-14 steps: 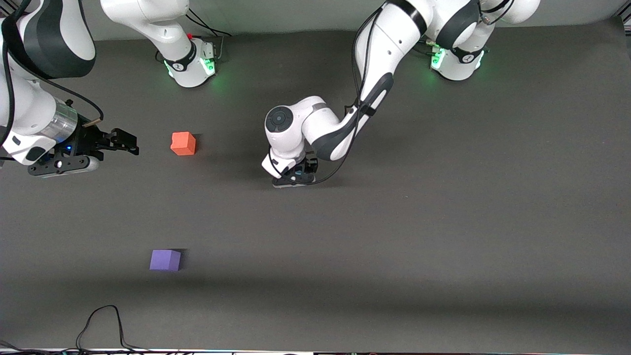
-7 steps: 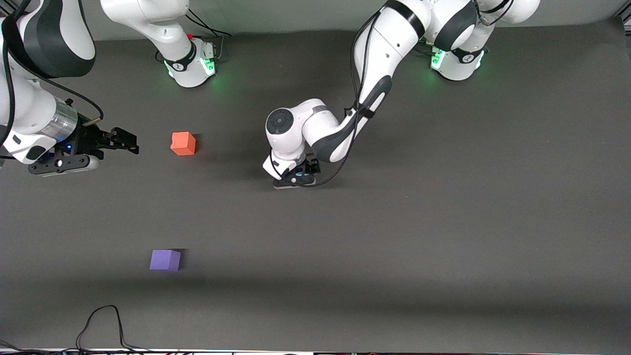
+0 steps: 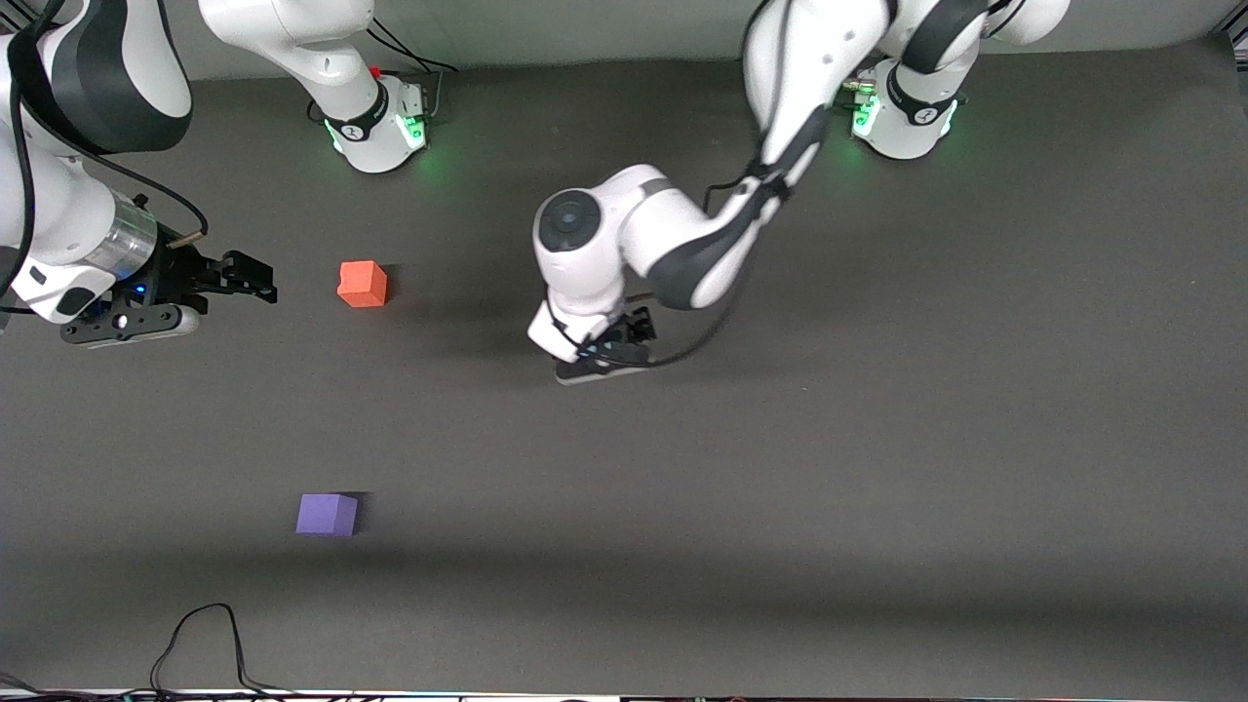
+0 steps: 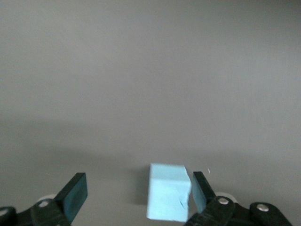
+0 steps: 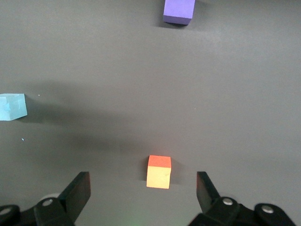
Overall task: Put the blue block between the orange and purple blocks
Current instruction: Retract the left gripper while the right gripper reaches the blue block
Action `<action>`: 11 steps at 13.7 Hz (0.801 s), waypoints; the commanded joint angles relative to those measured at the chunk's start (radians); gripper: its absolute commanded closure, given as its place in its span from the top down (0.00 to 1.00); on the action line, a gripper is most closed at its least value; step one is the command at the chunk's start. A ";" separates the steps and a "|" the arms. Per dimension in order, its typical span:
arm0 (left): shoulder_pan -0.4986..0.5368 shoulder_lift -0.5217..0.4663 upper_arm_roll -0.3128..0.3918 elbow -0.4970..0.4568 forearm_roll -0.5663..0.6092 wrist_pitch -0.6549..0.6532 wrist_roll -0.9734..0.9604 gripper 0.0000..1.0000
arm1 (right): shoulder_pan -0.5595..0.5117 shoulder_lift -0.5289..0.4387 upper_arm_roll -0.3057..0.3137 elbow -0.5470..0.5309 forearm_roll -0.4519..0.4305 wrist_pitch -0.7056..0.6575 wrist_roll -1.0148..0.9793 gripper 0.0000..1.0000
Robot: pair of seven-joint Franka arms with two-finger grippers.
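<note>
**Off-centre over the blue block: the open left gripper is rising away**

Plainly, the left gripper (image 3: 606, 357) is above the middle of the table (image 3: 877, 439), its fingers spread wide apart, and in the left wrist view the blue block (image 4: 168, 192) sits on the table, lined up near one finger (image 4: 200, 190), with a wide gap to the other finger (image 4: 75, 194). Whether block and finger actually touch I cannot tell. In the front view the block is hidden under the left arm's wrist.

The main risk, as I judge it, is that closing from this offset will drag or twist the light foam cube before both fingers bear on it, leaving a corner grip that lets it slip in transit.

The orange block (image 3: 363, 284) lies toward the right arm's end of the table, with the purple block (image 3: 327, 514) nearer the front camera and well apart from it, so the gap is generous.

The right gripper (image 3: 239, 278) waits beside the orange block, fingers apart and empty; the left arm is withdrawing.
</note>
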 commanded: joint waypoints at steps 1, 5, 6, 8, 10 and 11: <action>0.169 -0.179 -0.010 -0.194 -0.097 0.001 0.165 1.00 | 0.045 -0.009 0.022 -0.005 0.039 0.005 0.058 1.00; 0.373 -0.423 -0.006 -0.423 -0.106 -0.017 0.393 1.00 | 0.293 0.084 0.024 0.113 0.044 0.019 0.407 1.00; 0.421 -0.472 -0.002 -0.458 -0.105 -0.055 0.477 1.00 | 0.364 0.126 0.024 0.174 0.044 0.019 0.515 1.00; 0.528 -0.519 -0.002 -0.464 -0.105 -0.153 0.656 1.00 | 0.484 0.227 0.024 0.310 0.061 0.014 0.670 1.00; 0.622 -0.557 0.001 -0.472 -0.099 -0.208 0.802 1.00 | 0.553 0.308 0.024 0.400 0.072 0.013 0.762 1.00; 0.668 -0.580 0.001 -0.480 -0.097 -0.232 0.880 1.00 | 0.565 0.324 0.024 0.403 0.073 0.014 0.764 1.00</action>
